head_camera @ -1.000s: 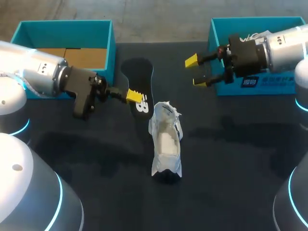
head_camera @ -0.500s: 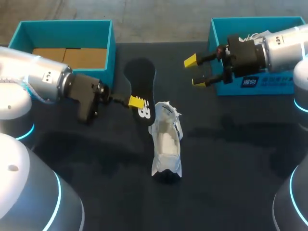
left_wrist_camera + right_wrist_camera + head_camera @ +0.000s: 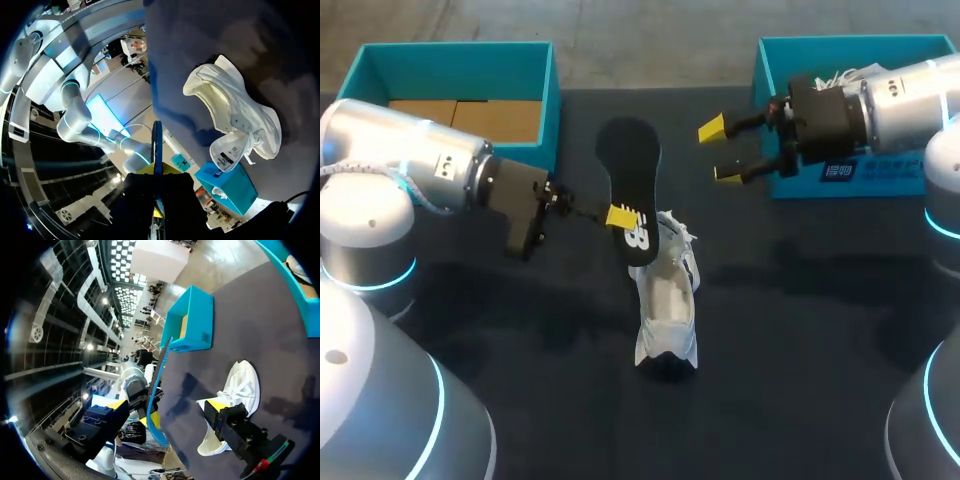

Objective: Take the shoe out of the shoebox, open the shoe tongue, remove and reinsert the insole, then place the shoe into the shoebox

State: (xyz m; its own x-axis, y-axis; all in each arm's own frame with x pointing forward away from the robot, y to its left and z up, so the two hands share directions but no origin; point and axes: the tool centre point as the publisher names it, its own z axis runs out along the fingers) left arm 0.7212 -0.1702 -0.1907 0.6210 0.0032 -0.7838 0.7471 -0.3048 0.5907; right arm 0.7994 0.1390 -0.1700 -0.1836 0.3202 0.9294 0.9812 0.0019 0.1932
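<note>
The white shoe (image 3: 666, 300) is showing soft cloth, perhaps mesh. The black insole (image 3: 628, 165) is looking matt and smooth. The teal shoebox (image 3: 460, 65) is looking like matt cardboard.

Black insole (image 3: 632, 190) out, white shoe (image 3: 668, 300) upright

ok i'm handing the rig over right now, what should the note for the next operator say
Left tool: shut on the black insole, held up with its end near the shoe's opening.
Right tool: open, empty, in front of the right shoebox.
White shoe: on the table, out of the box.
Done: shoe out, tongue open, insole out.
Left: reinsert insole, put shoe in shoebox.
</note>
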